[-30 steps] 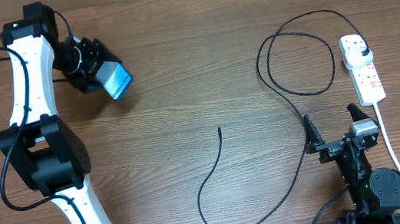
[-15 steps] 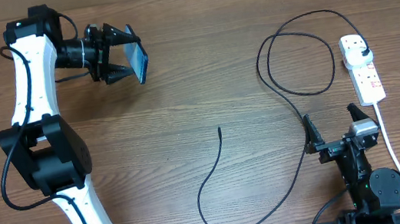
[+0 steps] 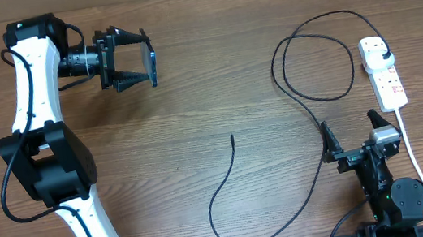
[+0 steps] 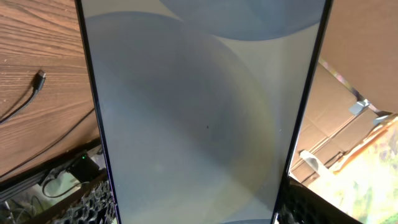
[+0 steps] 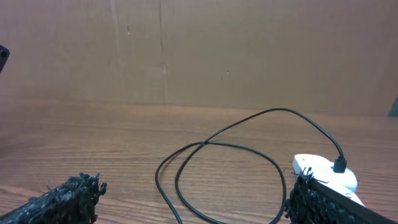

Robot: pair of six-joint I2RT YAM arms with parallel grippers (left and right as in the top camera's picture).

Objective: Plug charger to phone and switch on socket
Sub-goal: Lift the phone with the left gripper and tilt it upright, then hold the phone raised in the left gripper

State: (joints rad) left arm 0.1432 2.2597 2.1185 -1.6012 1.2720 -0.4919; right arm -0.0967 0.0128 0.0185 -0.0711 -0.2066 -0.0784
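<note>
Brown wood-grain table (image 3: 192, 96), plain cardboard-brown wall (image 5: 186, 50) behind. Red print on socket (image 3: 383, 71) too small to read. Left arm runs up the far-left side, wrist level and pointing right. Left gripper (image 3: 142, 59) clamped on phone (image 3: 153, 65), held off the table edge-on, screen filling the left wrist view. Right gripper (image 3: 351, 133) low at near right, fingers wide apart, empty. Charger (image 3: 233, 152) plugged into socket, looped, tip lying mid-table, well apart from phone

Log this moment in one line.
left end effector: holding phone | right end effector: open | charger tip: loose on table | plug: in socket
</note>
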